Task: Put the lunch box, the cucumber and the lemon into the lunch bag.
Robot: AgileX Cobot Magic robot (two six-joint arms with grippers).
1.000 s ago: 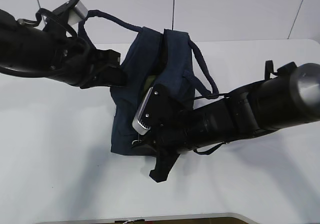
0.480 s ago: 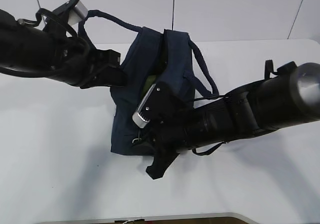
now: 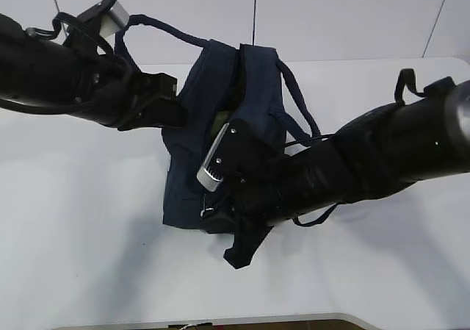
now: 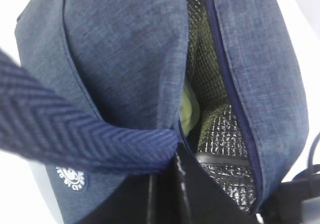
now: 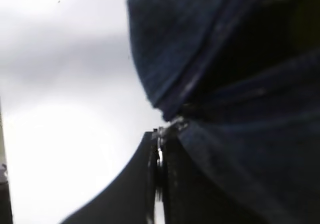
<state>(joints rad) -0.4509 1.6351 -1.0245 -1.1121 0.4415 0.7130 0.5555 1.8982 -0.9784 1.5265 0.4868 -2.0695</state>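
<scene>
zipping the lunch bag (image 3: 220, 109)
left end effector (image 4: 167, 184) clamps the bag's rim to steady it; right end effector (image 5: 157, 179) pinches the zipper pull (image 5: 159, 159).

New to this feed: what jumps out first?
The navy lunch bag in the middle of the white table, gaping open with two black arms crowding it. The right pincer is pinched on the zipper pull at the bag's near end. Through the opening, silver lining and something pale green show.

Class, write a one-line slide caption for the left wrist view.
Left gripper pinches the lunch bag's rim, a pale green item inside.
</scene>
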